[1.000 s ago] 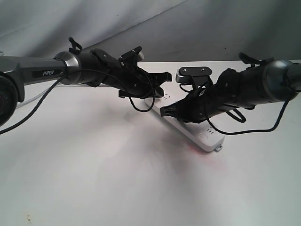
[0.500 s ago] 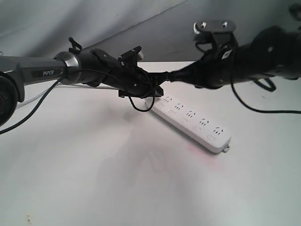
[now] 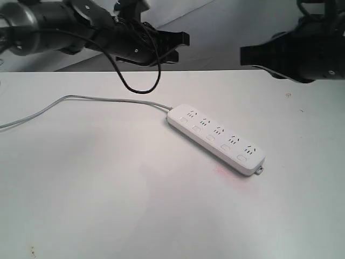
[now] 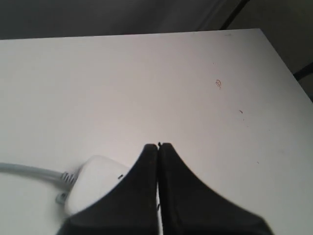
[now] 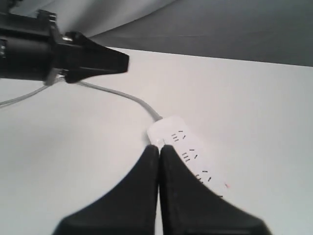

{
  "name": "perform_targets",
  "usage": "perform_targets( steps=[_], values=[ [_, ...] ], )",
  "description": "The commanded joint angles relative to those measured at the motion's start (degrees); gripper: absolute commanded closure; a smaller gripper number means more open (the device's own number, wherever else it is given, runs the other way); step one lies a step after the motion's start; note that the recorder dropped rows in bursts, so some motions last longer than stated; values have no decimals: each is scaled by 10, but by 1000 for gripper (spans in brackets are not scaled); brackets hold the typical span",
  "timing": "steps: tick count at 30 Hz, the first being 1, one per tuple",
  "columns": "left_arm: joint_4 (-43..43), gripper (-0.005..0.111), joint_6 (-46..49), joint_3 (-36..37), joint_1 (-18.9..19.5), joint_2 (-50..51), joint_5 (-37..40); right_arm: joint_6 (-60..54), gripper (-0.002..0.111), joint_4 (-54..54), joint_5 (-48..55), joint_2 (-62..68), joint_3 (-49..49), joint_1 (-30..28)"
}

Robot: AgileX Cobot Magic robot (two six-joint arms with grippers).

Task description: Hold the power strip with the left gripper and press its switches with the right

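Observation:
The white power strip (image 3: 215, 139) lies slantwise on the table, untouched, with its grey cable (image 3: 97, 100) trailing away to the left. Its switches (image 3: 210, 138) run in a row along the near long edge, and the mounting tab (image 3: 259, 171) shows at the near right end. My left gripper (image 3: 183, 39) hangs shut and empty, high above the strip's cable end (image 4: 95, 178), with fingertips together (image 4: 158, 146). My right gripper (image 3: 245, 55) is also raised, shut and empty (image 5: 159, 147), above the strip (image 5: 188, 147). The right wrist view also shows the left gripper (image 5: 110, 61).
The white table (image 3: 108, 205) ends at a far edge against a grey backdrop (image 3: 215, 32). A loose black wire (image 3: 141, 81) loops down from the left arm. A faint red spot (image 3: 223, 171) shows on the table beside the strip.
Both arms have lifted away from the strip. The left gripper rose from the cable end, and the right gripper drew up and back to the right, baring the whole strip.

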Motion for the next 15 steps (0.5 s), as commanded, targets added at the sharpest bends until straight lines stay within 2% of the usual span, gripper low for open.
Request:
perform_targets(
  steps=[1,6,11,15],
  values=[
    [23,107,-12,107,-2,-112,-41,21,108,-20,42,-80,27,-5],
    [32,107,-12,243,-2,-257,-94,93,108,-77,81,-186,54,-5],
    [39,107,-10,371,-2,-392,-156,107,108,-92,102,-283,99,-5],
    [39,107,-10,454,-2,-498,-177,120,108,-94,103,-345,137,-5]
  ],
)
